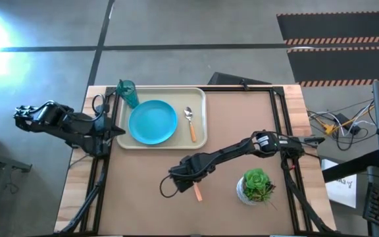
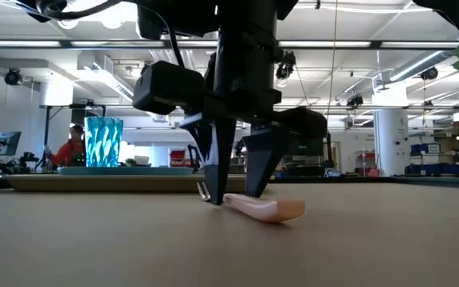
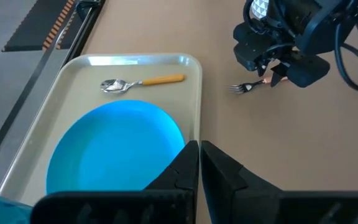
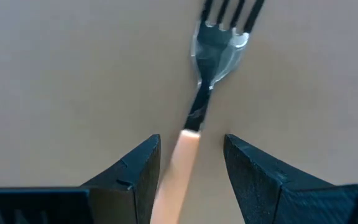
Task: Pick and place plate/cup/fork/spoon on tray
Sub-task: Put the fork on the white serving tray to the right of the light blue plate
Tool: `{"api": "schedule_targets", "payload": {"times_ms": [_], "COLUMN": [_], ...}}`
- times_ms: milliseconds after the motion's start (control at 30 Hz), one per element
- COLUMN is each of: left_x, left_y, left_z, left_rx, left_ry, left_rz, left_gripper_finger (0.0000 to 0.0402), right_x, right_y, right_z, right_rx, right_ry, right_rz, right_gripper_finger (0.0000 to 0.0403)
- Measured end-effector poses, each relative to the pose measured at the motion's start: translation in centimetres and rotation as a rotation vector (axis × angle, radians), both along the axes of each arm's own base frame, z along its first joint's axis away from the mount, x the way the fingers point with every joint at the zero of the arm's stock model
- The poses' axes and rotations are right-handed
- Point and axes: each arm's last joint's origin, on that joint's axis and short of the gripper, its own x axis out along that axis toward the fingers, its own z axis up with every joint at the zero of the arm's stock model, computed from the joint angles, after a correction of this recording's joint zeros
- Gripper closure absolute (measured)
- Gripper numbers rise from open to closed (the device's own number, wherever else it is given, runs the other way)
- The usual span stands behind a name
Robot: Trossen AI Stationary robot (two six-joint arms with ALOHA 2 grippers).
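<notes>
Right wrist view: I see my right gripper with its two fingers spread apart and the fork lying between them on the bare table. The orange handle runs down the middle of the gap; neither finger touches it that I can see. The metal tines point away from the wrist.

From the low view, the same gripper stands fingertips-down at the table surface, one finger on each side of the fork, which lies flat with the handle end toward the camera.

From the high view, I place the right gripper near the centre of the table, well apart from the tray. The tray sits toward the far left part of the table. On it, the plate lies flat in the middle, the cup stands upright in the far left corner, and the spoon lies just beside the plate on its right, bowl toward the far rim. A green plant in a white pot stands on the table to the right of the working gripper.

My left gripper waits at the tray's left edge with its fingers closed together and nothing between them.
</notes>
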Motion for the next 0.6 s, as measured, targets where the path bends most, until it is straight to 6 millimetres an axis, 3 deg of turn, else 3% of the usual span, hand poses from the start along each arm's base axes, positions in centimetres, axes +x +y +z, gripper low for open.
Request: {"api": "schedule_targets", "payload": {"times_ms": [167, 367, 600], "left_x": [0.0, 0.0, 0.0], "left_y": [0.0, 0.0, 0.0], "left_z": [0.0, 0.0, 0.0], "left_rx": [-0.001, -0.001, -0.002], "left_ry": [0.0, -0.001, -0.001], "left_rz": [0.0, 0.001, 0.001], "left_gripper_finger": [0.0402, 0.0402, 0.0402], "right_x": [-0.2, 0.0, 1.2], "right_y": [-0.1, 0.0, 0.1], "right_z": [-0.9, -1.4, -0.2], "right_rx": [0.002, 0.011, -0.065], "right_ry": [-0.005, -0.044, -0.147], "right_rz": [-0.014, -0.013, 0.012], "right_gripper_finger": [0.0264, 0.037, 0.0383]}}
